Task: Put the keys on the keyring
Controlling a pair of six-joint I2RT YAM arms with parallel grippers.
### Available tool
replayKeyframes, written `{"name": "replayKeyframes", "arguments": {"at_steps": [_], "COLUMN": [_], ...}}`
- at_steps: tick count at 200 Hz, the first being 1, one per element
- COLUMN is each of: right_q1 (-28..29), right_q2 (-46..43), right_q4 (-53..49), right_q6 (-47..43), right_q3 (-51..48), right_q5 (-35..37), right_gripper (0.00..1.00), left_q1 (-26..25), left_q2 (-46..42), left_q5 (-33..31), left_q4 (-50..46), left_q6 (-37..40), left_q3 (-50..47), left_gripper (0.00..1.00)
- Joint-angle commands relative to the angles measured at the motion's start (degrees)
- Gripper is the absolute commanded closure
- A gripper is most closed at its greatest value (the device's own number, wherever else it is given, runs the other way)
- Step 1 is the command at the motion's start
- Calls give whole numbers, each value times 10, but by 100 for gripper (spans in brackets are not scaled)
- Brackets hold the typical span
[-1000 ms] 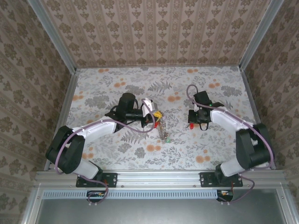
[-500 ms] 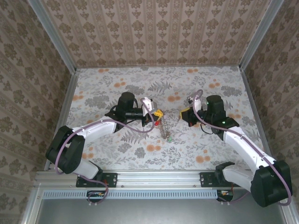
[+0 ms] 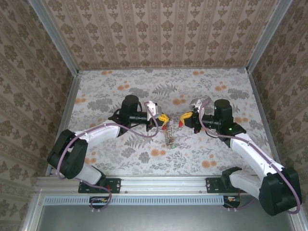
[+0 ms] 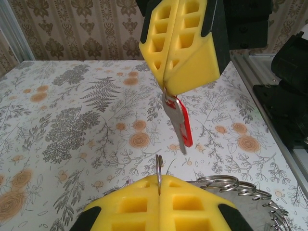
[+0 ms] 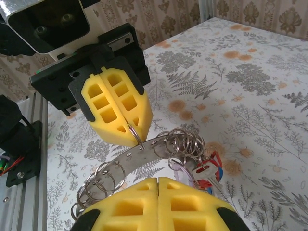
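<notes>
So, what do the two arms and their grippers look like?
Both arms, left arm and right arm, have white links, bulky black joints and a loose purple cable. The left gripper and right gripper carry wedge-shaped yellow fingers with square pockets, on black mounts.

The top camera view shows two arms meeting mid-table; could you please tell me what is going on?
The left gripper is shut on the keyring, a metal band strung with many small rings. The right gripper is shut on a red-headed key, held close in front of the keyring and apparently not yet threaded on.
</notes>
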Motion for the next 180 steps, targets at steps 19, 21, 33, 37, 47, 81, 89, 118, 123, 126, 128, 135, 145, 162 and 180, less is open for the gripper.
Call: {"name": "replayKeyframes", "arguments": {"at_steps": [19, 21, 33, 37, 47, 81, 89, 118, 123, 126, 128, 135, 145, 162, 180], "right_q1": [32, 33, 42, 45, 52, 65, 67, 72, 73, 73, 74, 75, 77, 82, 87], "right_q2": [23, 24, 33, 35, 44, 65, 66, 72, 73, 74, 75, 77, 80, 82, 85], "right_q4": [21, 21, 29, 32, 34, 31, 36, 42, 42, 43, 43, 43, 43, 51, 57], "right_q6": [-14, -15, -16, -17, -19, -16, -16, -20, -21, -20, -21, -22, -23, -23, -21], "right_q3": [40, 41, 46, 47, 51, 66, 65, 66, 66, 66, 66, 67, 68, 67, 69], "right_q5": [-20, -21, -26, -26, -31, -42, -38, -12, -10, -9, -8, -1, 7, 19, 34], "right_gripper": [100, 100, 100, 100, 100, 100, 100, 100, 100, 100, 100, 100, 100, 100, 99], "left_q1": [-4, -5, -5, -5, -6, -9, -9, -11, -10, -11, -11, -11, -11, -12, -12], "left_q2": [5, 5, 6, 6, 6, 5, 5, 6, 7, 6, 6, 6, 7, 7, 7], "left_q5": [15, 14, 7, 7, 5, 2, 1, 2, 1, 1, 1, 1, 2, 3, 4], "left_q4": [34, 35, 35, 35, 38, 40, 40, 40, 40, 41, 41, 41, 40, 39, 37], "left_q6": [-11, -12, -15, -16, -18, -23, -23, -22, -23, -22, -23, -23, -22, -21, -20], "left_q3": [10, 9, 9, 9, 8, 8, 9, 9, 10, 10, 10, 10, 11, 12, 13], "left_gripper": [100, 100, 100, 100, 100, 100, 100, 100, 100, 100, 100, 100, 100, 100, 100]}}
